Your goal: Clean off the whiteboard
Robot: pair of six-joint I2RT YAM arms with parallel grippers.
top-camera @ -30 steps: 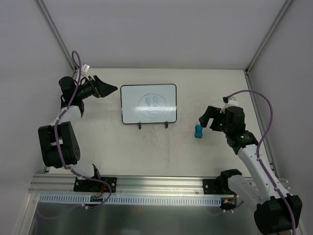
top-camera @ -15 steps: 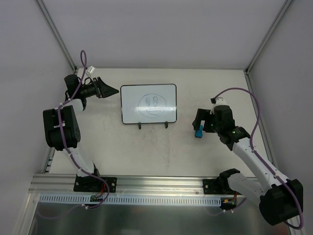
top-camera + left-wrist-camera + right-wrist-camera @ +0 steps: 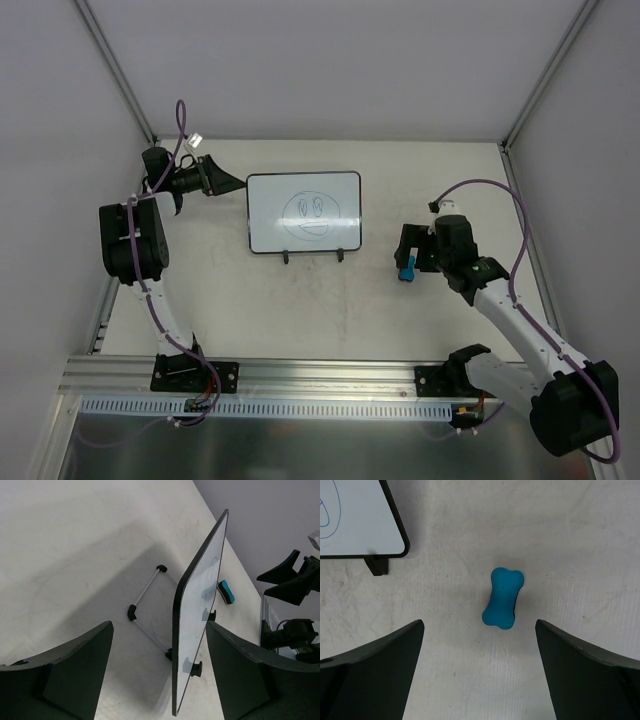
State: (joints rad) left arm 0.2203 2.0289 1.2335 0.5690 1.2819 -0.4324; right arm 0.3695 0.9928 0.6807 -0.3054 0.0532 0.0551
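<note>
The whiteboard (image 3: 303,212) stands tilted on two black feet at the table's middle back, with a smiley face drawn on it. My left gripper (image 3: 234,183) is open and empty just off the board's left edge. In the left wrist view the board (image 3: 200,605) shows edge-on, ahead of the left gripper (image 3: 159,630) and between its open jaws. The blue bone-shaped eraser (image 3: 406,268) lies on the table right of the board. My right gripper (image 3: 404,258) is open above it. In the right wrist view the eraser (image 3: 503,598) lies just ahead of the right gripper (image 3: 480,627). The board's corner (image 3: 360,525) shows at upper left.
The board's wire stand (image 3: 147,587) reaches behind it. Enclosure walls and metal posts (image 3: 120,80) bound the table at the back and sides. An aluminium rail (image 3: 300,375) runs along the near edge. My right arm (image 3: 295,577) shows beyond the board.
My left gripper has crept right toward the board's left edge as its arm folded back. My right gripper moved left and down over the eraser, then held almost still.
</note>
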